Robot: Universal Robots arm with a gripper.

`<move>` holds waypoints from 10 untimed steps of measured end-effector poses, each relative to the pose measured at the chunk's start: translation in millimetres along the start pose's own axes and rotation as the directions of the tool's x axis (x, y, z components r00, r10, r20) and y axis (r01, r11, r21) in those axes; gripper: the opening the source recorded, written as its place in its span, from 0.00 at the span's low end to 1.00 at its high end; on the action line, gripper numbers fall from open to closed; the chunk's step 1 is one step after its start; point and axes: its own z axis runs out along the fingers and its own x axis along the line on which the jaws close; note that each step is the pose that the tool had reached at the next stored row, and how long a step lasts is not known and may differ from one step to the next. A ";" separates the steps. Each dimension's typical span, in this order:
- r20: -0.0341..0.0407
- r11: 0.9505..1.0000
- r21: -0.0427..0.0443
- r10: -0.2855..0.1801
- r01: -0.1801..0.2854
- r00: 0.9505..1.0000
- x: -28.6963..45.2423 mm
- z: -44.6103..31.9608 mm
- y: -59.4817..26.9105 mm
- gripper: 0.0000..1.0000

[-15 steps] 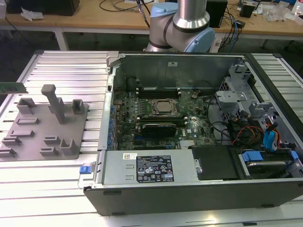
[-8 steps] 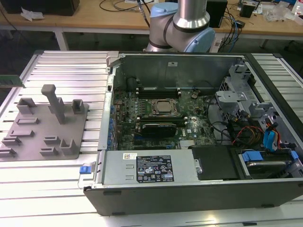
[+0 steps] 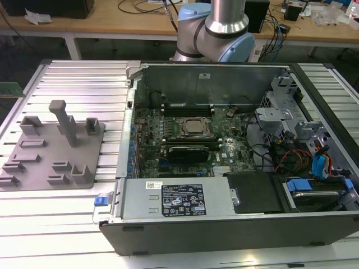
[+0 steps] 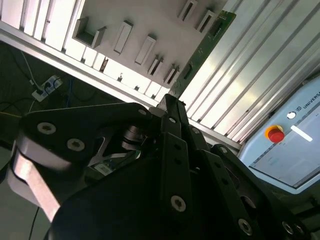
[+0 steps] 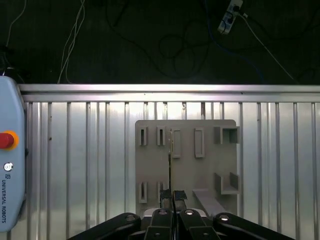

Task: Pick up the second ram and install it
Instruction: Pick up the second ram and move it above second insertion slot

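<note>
The second ram (image 4: 202, 47) is a long narrow green stick, and my gripper (image 4: 172, 100) is shut on its near end. In the first wrist view the ram (image 5: 170, 162) shows edge-on as a thin line running out from the gripper (image 5: 173, 197), high over the grey fixture plate (image 5: 187, 150) with its rows of slots. A green strip (image 3: 11, 88) pokes in at the exterior view's left edge. The open computer case (image 3: 224, 224) lies to the exterior view's right of the fixture plate (image 3: 50, 145), with the processor socket (image 3: 193, 128) in the middle of its board.
A black expansion card (image 3: 188, 151) lies just in front of the socket. A drive cage with blue tabs (image 3: 320, 168) fills the case's right end. The ribbed aluminium table (image 5: 80, 165) carries a pendant with a red button (image 5: 6, 141). The arm's base (image 3: 213, 33) stands behind the case.
</note>
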 end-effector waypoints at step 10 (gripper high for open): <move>0.000 1.000 0.000 0.000 0.000 1.000 0.0 -1.1 -20.9 0.09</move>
